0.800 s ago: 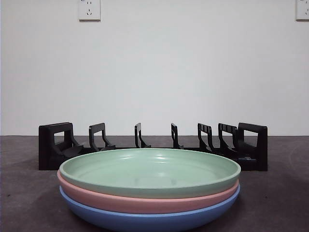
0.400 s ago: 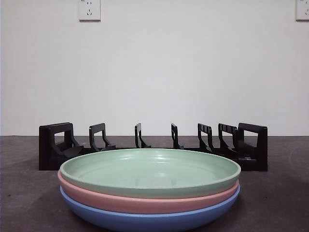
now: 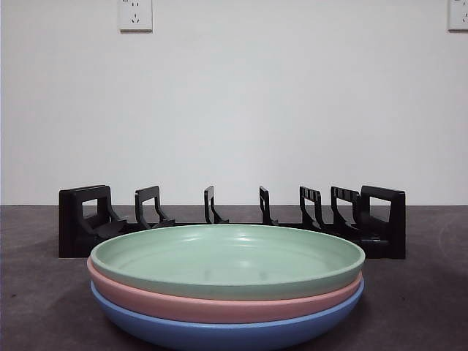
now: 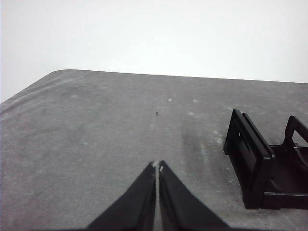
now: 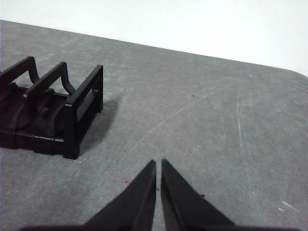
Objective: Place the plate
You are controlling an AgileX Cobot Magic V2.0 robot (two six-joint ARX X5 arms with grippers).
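Three plates are stacked at the front of the table in the front view: a green plate on top, a pink plate under it and a blue plate at the bottom. Behind the stack stands a black slotted plate rack with nothing in its slots. My left gripper is shut and holds nothing, hovering over bare table beside one end of the rack. My right gripper is shut too, over bare table near the rack's other end. Neither wrist view shows the plates.
The grey table runs back to a white wall with outlets near the top corners. The table's rounded far corner shows in the left wrist view.
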